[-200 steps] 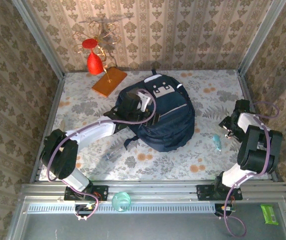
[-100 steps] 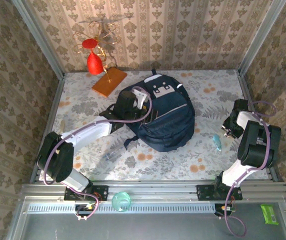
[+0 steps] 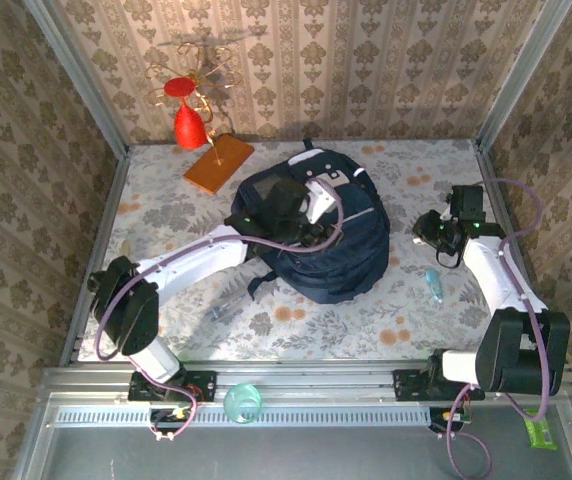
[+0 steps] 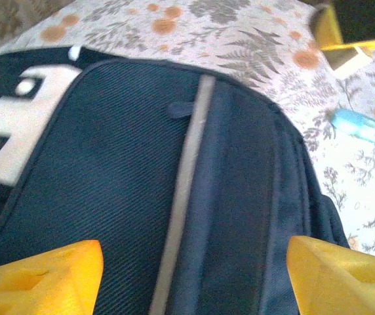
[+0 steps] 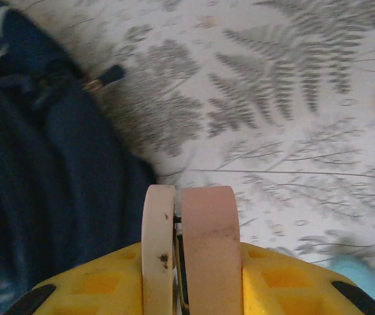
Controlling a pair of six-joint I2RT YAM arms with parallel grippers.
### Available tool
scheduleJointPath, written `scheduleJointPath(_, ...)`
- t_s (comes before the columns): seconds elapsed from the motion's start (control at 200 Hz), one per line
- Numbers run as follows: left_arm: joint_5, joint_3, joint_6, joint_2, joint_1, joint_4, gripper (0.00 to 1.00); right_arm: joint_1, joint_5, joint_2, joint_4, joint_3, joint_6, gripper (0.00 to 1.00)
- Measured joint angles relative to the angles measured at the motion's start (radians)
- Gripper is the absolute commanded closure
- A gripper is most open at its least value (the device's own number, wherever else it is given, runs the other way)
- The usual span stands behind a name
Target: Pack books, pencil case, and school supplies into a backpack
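My left gripper (image 4: 194, 262) hangs, jaws spread, over the backpack (image 3: 356, 262), whose inside I can't see. At its 3 o'clock, my right gripper (image 5: 191, 259) is closed on nothing.

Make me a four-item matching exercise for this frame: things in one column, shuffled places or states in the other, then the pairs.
Things
1. left gripper
2. right gripper
3. orange slab
4. blue translucent piece

Places or states
A. lying on the table, right of the backpack
B. jaws wide apart, above the backpack's front
C. at the far left of the table, beside the red vase
D. closed on nothing

Pairs: 1-B, 2-D, 3-C, 4-A
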Motion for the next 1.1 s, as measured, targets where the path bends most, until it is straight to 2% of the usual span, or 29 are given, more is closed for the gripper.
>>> scheduleJointPath(0.135, -0.066, 0.069, 0.111, 0.071, -0.067, -0.072, 0.24, 0.032, -0.062, -0.002, 0.000, 0.008, 0.001, 0.65)
scheduleJointPath(0.21, -0.101, 0.124, 0.149, 0.134, -0.075, -0.121, 0.28, 0.038, -0.087, -0.002, 0.001, 0.008, 0.003, 0.65)
scheduleJointPath(0.415, -0.159, 0.246, 0.208, 0.254, -0.061, -0.238, 0.54, 0.039, -0.132, -0.002, 0.011, 0.007, 0.003, 0.65)
scheduleJointPath(0.505, -0.154, 0.271, 0.207, 0.257, -0.058, -0.264, 0.60, 0.039, -0.140, -0.001, 0.015, 0.007, 0.003, 0.65)
scheduleJointPath(0.85, 0.045, 0.304, 0.156, 0.257, 0.020, -0.292, 0.73, 0.039, -0.169, -0.002, 0.015, 0.007, -0.005, 0.66)
scheduleJointPath(1.045, 0.128, 0.308, 0.121, 0.257, 0.065, -0.284, 0.71, 0.050, -0.183, -0.004, 0.013, 0.007, -0.010, 0.67)
scheduleJointPath(1.1, 0.143, 0.308, 0.114, 0.257, 0.076, -0.282, 0.74, 0.055, -0.185, -0.010, 0.011, 0.007, -0.012, 0.67)
